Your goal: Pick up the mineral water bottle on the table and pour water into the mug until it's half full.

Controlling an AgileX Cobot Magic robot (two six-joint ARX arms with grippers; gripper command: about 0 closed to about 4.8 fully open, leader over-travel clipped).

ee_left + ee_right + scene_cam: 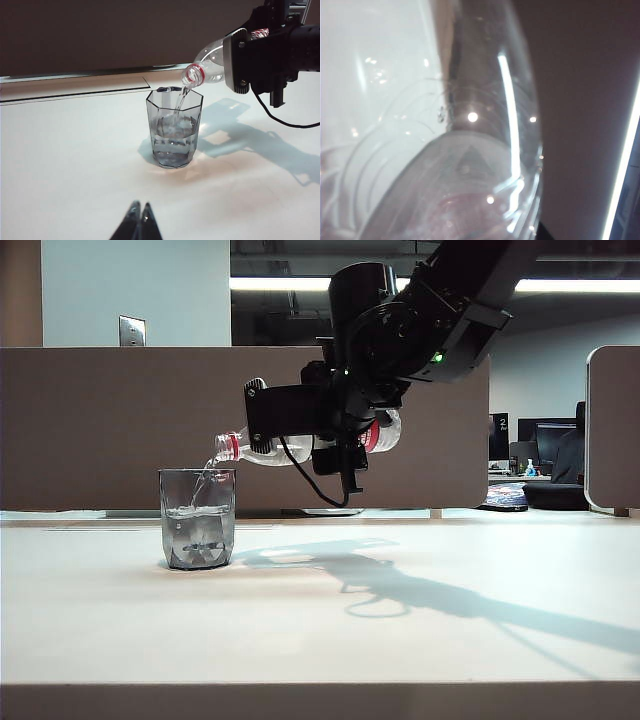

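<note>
Pouring water [179, 102] into the mug [197, 518], right hand [335, 425] tilts the bottle [250, 447]; left hand [139, 210] idle.

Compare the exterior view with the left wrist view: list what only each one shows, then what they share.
Only the exterior view: the table's brownish front edge, the bottle's rear end with red label behind the right gripper, and the office background.

Only the left wrist view: the left gripper, its fingertips pressed together, low over the table well short of the mug, and the mug's octagonal rim from above.

Both: the right gripper clamped on the tilted mineral water bottle, water streaming into the mug, now roughly half full.
</note>
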